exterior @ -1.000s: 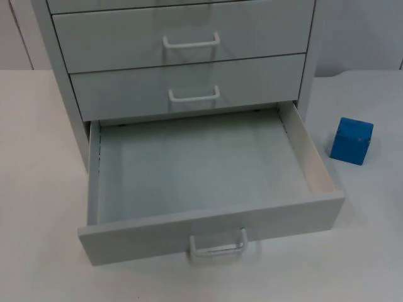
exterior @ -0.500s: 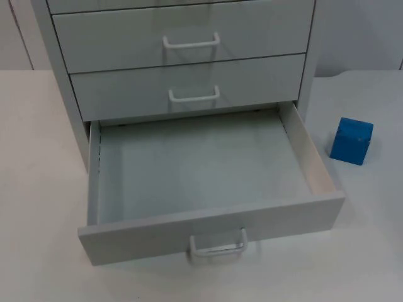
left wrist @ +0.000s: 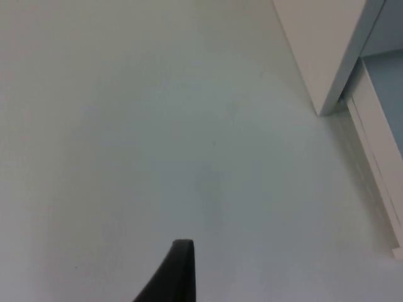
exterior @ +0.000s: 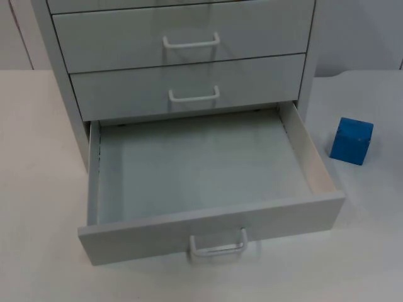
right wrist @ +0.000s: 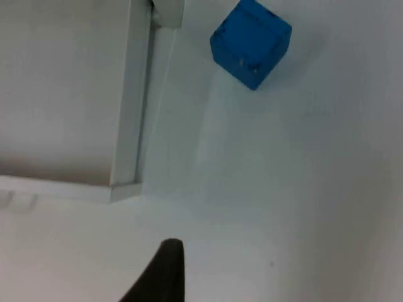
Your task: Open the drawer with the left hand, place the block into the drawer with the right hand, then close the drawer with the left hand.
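The bottom drawer (exterior: 208, 182) is standing pulled out and empty, its handle (exterior: 218, 244) facing forward. The blue block (right wrist: 250, 43) is sitting on the table (exterior: 365, 251) ahead of the right gripper (right wrist: 165, 267), beside the drawer's side wall. It looks rigid, light and smooth-faced, roughly cubic with no clear long axis, so two opposite flat faces suit gripping. The left gripper (left wrist: 178, 267) is waiting over bare table beside the cabinet (left wrist: 327, 50). I cannot tell either gripper's opening.

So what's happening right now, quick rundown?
Bottom drawer open, nothing inside. Blue block on table, right of drawer. Right gripper above table near block, left gripper waiting over table. Nothing blocking.
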You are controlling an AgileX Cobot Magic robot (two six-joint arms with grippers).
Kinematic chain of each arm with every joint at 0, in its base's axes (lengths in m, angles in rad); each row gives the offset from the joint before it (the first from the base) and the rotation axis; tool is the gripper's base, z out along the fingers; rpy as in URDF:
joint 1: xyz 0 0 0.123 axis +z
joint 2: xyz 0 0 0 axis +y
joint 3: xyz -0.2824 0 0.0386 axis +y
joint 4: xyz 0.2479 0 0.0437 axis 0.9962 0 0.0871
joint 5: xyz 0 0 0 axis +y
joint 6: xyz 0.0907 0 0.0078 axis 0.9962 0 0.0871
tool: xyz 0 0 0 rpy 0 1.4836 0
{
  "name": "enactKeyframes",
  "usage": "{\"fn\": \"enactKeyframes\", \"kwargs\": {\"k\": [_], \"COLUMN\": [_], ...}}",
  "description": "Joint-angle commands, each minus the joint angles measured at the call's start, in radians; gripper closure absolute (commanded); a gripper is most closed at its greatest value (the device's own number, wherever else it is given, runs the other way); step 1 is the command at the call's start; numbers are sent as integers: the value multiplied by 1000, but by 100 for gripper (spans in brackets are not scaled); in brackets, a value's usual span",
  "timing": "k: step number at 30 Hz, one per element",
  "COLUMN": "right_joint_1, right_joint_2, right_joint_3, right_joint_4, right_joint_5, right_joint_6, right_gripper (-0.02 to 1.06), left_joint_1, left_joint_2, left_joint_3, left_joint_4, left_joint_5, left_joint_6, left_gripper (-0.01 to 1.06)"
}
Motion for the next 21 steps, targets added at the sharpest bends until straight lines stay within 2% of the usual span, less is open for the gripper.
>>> {"fn": "enactKeyframes", "kwargs": {"k": [1, 2, 6, 11, 13, 16, 21], "right_joint_1": [37, 37, 115, 160, 160, 160, 160], "right_joint_2": [153, 153, 330, 501, 535, 659, 766], "right_joint_3": [-119, -119, -261, -389, -419, -508, -579], "right_joint_4": [1, 1, 1, -11, -28, -102, -131], "right_joint_5": [0, 0, -17, -22, -27, -27, -49], "right_joint_6": [-61, -61, -191, -250, -250, -250, -276], "right_gripper": [-1, -1, -1, -1, -1, -1, -1], "left_joint_1": [3, 3, 3, 3, 3, 3, 3], "left_joint_2": [-4, -4, -4, -4, -4, -4, -4], "left_joint_3": [2, 2, 2, 2, 2, 2, 2], "left_joint_4": [24, 24, 31, 31, 31, 31, 34], "left_joint_5": [-5, -5, -2, -2, -2, -2, -4], "left_joint_6": [-7, -7, -7, -7, -7, -7, -7], "left_gripper": [0, 0, 0, 0, 0, 0, 0]}}
